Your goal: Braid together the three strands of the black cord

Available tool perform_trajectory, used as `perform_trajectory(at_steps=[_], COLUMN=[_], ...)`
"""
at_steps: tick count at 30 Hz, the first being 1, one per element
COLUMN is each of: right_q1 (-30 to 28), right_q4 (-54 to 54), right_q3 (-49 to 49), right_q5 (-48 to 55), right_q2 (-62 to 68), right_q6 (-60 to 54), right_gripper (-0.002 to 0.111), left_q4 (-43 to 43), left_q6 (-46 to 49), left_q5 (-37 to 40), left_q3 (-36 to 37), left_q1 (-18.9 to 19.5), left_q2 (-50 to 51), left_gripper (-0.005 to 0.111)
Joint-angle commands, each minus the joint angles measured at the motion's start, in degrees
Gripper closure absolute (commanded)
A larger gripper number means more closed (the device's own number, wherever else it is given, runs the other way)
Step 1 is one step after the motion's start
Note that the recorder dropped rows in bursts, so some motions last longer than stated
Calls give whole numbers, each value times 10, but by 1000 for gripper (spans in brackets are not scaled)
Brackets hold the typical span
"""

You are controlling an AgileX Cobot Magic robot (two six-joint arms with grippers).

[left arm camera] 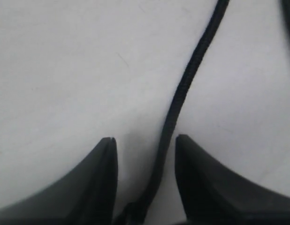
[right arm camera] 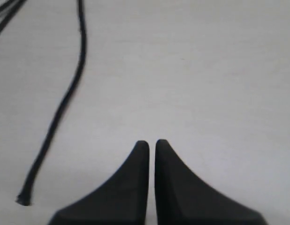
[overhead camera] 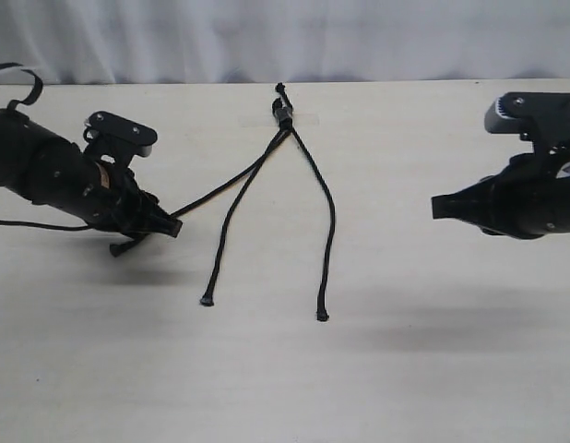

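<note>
- Honestly, the braid hadn't started as far as I could see. The black cord lay on the surface with its knotted end at the far side, and the three strands fanned out toward me with no crossings below the knot.
- The left strand ran out to the left end effector. From the wrist camera its fingers were apart with the strand passing between them, not pinched that I could tell, so I'd call it open around the strand rather than gripping it.
- The middle strand and right strand just lay loose, tips well apart.
- The right end effector hung well off to the right, its fingers almost touching with only a thin slit between them and nothing in it.
- My read: one strand lined up for a grab and that's it. Every cross-over was left to do, plus keeping the plait tight down to the tips.
</note>
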Motion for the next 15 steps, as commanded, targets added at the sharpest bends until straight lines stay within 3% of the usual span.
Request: perform_trajectory(at_steps=[1,6,12,15], right_q1=[90,206,293,323], right_q4=[40,38,38,38], right_q3=[-35,-113,-225,-283], right_q5=[0,43,103,134], right_q2=[21,101,224,285], right_q6=[-40,-40,-25,-19], right_gripper=[104,97,69,62], left_q4=[-3,6,22,22], left_q6=[-3,0,0,-3], left_q5=[2,16,8,-8], left_q3=[-8,-1,40,53], left_q1=[2,2,2,9], left_q2=[-62,-162,-272,-304], left_gripper=[68,70,102,107])
